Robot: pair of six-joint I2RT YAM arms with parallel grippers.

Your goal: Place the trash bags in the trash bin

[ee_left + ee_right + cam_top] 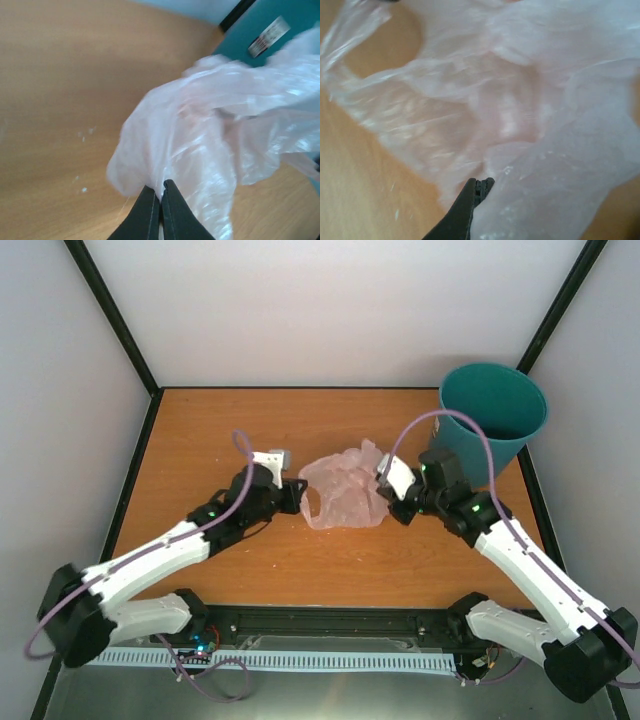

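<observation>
The pale-pink translucent trash bag (343,490) hangs crumpled above the middle of the table between both arms. My left gripper (297,492) is shut on the bag's left edge; in the left wrist view the jaws (161,189) pinch a fold of the bag (220,125). My right gripper (384,492) is shut on the bag's right side; in the right wrist view its tips (481,186) clamp plastic and the bag (510,100) drapes over one finger. A loop handle (375,60) shows open. The teal trash bin (490,420) stands upright at the back right, behind the right wrist, with its white label (268,36) visible.
The orange-brown wooden table (200,430) is walled by white panels with black posts at the back corners (150,390). The bin sits close to the right wall. Small white specks (82,135) dot the table surface.
</observation>
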